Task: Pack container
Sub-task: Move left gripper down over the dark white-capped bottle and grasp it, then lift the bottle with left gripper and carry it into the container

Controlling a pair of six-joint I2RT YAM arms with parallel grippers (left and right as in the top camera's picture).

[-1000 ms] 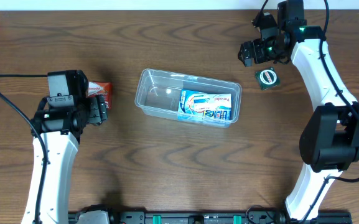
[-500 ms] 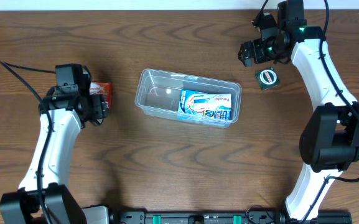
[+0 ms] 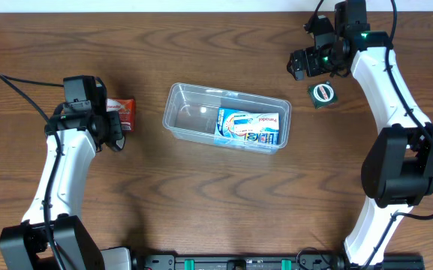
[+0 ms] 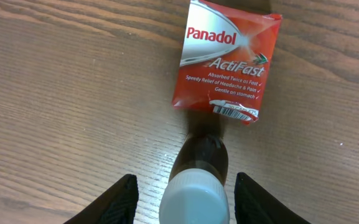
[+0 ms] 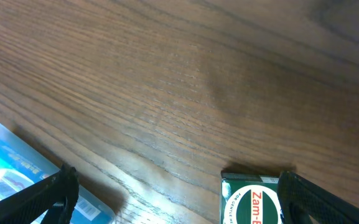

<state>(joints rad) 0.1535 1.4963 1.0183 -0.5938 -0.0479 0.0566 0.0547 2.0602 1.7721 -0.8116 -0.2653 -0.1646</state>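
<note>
Overhead: container [image 3: 193, 112] sits mid-table [image 3: 201, 195], long axis running roughly 9 to 3 o'clock, slightly skewed. Clear walls, rim up. A blue box [image 3: 248, 126] lies flat inside, filling the 3 o'clock half; the 9 o'clock half shows bare bottom.

At 9 o'clock of the container, apart from it, we note a red box [image 3: 121, 110] flat on the wood. Left gripper [image 3: 117, 133] hangs just at its 7 o'clock edge.

Left wrist view: red box [image 4: 229, 59] reads Panadol ActiFast, printed face up. A small brown bottle [image 4: 199, 163] with a white cap stands upright at its 6 o'clock, the base just about meeting the box edge; we cannot tell whether they touch. Left gripper [image 4: 185, 180] straddles the cap: jaws apart, one finger [image 4: 114, 202] each side, wood visible between the 9 o'clock finger and the cap. Not clamped.

Right gripper [image 3: 306, 64] hovers at 1 o'clock of the container, well apart from it. A green box [image 3: 322, 94] lies on the table at the gripper's 5 o'clock.

Right wrist view: right gripper [image 5: 179, 186] has jaws spread wide over bare wood. Green box [image 5: 251, 202] shows at the bottom edge, near the 3 o'clock finger [image 5: 319, 196]. A corner of the blue box [image 5: 11, 171] shows at 8 o'clock
</note>
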